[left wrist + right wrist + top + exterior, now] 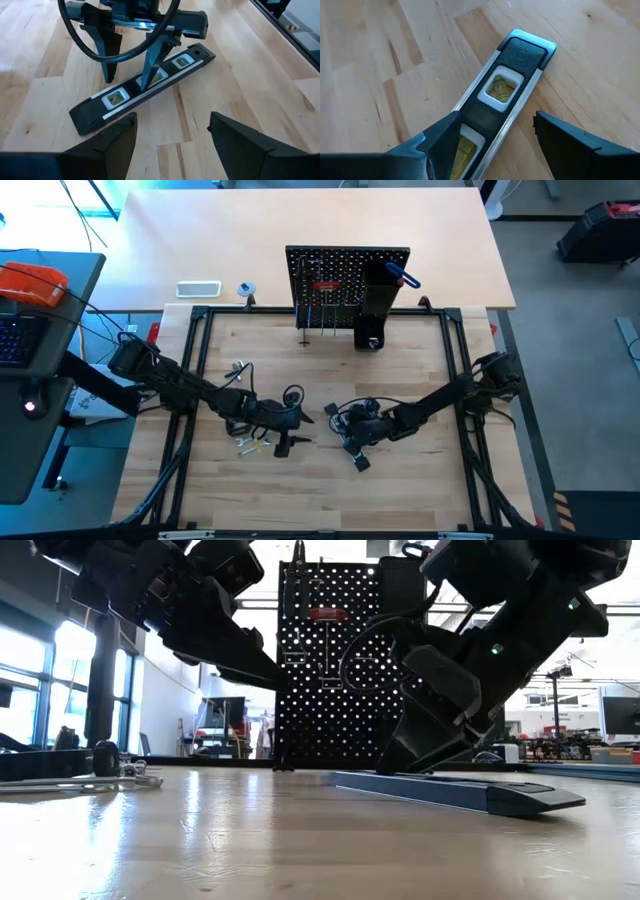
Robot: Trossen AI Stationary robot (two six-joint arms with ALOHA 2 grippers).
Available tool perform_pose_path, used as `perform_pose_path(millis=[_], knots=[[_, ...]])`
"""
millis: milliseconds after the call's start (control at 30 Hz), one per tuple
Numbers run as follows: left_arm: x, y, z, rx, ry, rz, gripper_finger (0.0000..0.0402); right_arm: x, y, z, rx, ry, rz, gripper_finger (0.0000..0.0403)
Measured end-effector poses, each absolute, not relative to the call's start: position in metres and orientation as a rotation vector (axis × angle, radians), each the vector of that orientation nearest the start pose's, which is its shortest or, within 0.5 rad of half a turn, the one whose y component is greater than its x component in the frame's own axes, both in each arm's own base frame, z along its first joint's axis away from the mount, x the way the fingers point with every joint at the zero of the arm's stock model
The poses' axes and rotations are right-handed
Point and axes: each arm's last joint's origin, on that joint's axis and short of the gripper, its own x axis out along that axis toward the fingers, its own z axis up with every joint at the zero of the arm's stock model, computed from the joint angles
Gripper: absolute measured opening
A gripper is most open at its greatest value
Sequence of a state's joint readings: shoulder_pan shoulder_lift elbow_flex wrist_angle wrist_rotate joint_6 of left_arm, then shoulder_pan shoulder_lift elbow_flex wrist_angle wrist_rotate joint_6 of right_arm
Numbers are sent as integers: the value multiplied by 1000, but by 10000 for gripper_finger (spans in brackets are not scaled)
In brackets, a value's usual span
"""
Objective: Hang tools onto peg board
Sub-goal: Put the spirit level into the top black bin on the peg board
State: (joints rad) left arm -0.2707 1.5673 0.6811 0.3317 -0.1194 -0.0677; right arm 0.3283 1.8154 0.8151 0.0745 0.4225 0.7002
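The right gripper (492, 135) straddled the black-and-silver bar (507, 90), fingers wide (nothing held); squeezing mid-length looked wisest. The left gripper (172, 132) waited beside the bar, fingers wide.

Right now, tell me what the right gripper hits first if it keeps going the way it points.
The bar, probably: the open right gripper straddles it on the table, fingers either side.

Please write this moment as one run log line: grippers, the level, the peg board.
right gripper: open, straddling level | level: flat on table | left gripper: open, empty, nearby | peg board: upright, level not hung
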Motion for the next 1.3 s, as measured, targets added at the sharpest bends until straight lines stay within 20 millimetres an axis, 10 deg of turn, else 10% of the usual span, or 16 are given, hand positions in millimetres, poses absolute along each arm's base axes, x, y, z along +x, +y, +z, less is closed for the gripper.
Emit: perform_pose_path(millis=[767,967,1300], knots=[[293,-78,165,34,543,-128,243,291,77,127,1,939,-349,252],[293,-77,165,33,543,-126,243,285,75,157,155,828,-407,252],[293,-77,165,34,546,-126,243,271,85,144,379,899,-565,252]])
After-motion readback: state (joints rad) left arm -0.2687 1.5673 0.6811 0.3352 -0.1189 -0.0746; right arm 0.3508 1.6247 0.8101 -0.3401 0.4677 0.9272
